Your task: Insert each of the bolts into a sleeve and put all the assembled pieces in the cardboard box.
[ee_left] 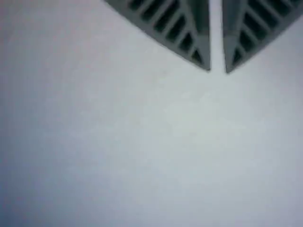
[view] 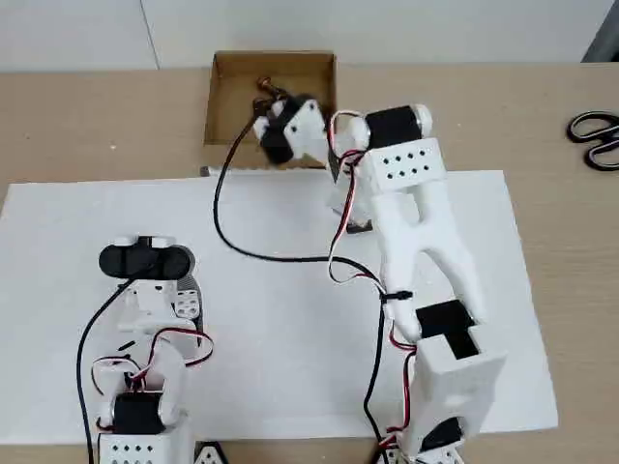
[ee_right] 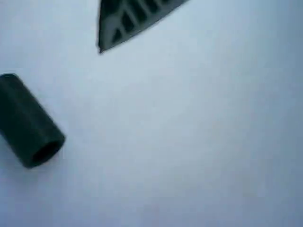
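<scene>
**A:** Status, left to right?

**B:** Left gripper (ee_left: 218, 70) is folded back near its base and hangs over the paper (ee_left: 142, 142). Tips are nearly together with nothing between them. Box (view: 221, 106) sits at the far edge, past the paper. There's something brownish in it, too small to call. Right gripper (view: 340, 182) is stretched out, down over the paper just in front of the box. Its wrist view has one finger (ee_right: 128, 19) with the partner off frame, so I read it as spread wide and empty. Sleeve (ee_right: 29, 124) lies on its side on the paper near that finger, not touching. Scissors (view: 595, 135) are far right, off the paper. Ignore them.

**A:** How will the sleeve handle?

**B:** My guess: a light, stiff, smooth black tube. It'll roll if you nudge it. Take it across the middle of the barrel, pads square to the axis, and leave the open bore clear for the bolt. Don't squeeze hard or it could squirt out.
</scene>
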